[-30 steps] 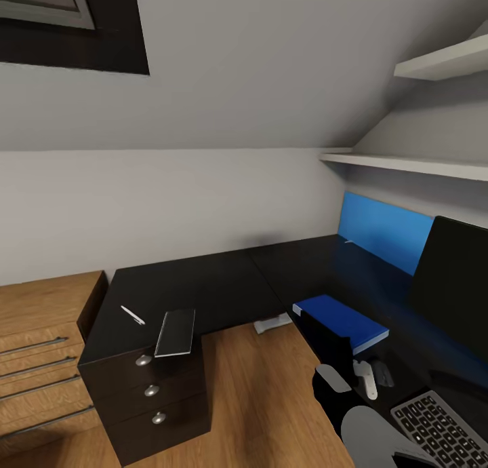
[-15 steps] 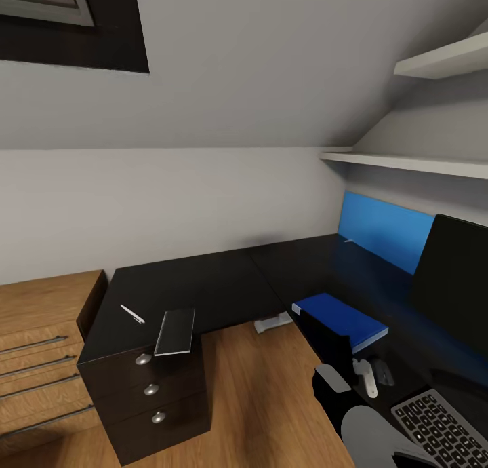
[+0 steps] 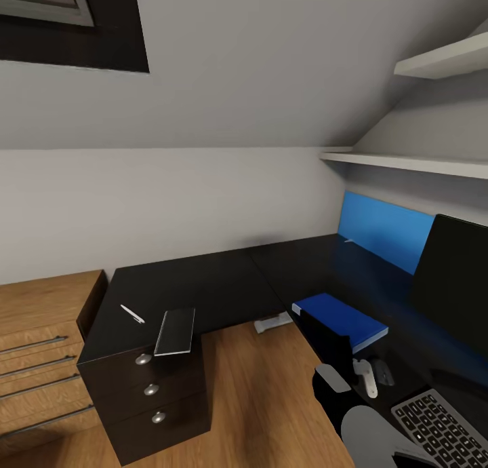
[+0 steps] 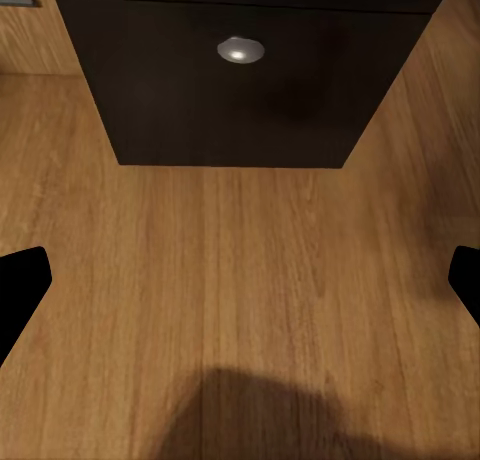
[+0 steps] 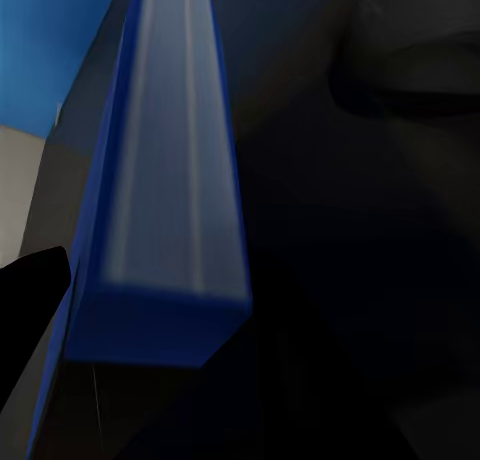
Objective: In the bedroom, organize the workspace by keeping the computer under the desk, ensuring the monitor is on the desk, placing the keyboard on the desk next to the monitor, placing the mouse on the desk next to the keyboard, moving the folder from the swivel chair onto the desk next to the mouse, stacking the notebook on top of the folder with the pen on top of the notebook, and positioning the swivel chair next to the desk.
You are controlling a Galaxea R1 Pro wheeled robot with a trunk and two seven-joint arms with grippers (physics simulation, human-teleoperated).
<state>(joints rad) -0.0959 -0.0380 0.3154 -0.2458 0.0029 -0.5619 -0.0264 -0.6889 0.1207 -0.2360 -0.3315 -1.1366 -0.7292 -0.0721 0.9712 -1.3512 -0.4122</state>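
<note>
I judged the notebook (image 3: 175, 332) was next: it lay on the left wing of the desk (image 3: 224, 285), overhanging the near edge above the drawers (image 3: 150, 390), its long axis running near to far, with the pen (image 3: 132, 314) just to its left, apart from it. The folder (image 3: 342, 321) already sat on the right wing, with the mouse (image 3: 383, 372), keyboard (image 3: 440, 424) and monitor (image 3: 453, 285) nearer and to its right. My left gripper (image 4: 240, 280) hung low over the floor in front of the drawers, jaws wide and empty, so I judged it the nearer arm; the notebook lay above and beyond it. The right gripper (image 5: 40, 270) sat close beside the folder's long side; one dark fingertip showed, and I couldn't tell its jaw state. The desk edge itself stood between the left jaws and the notebook.
</note>
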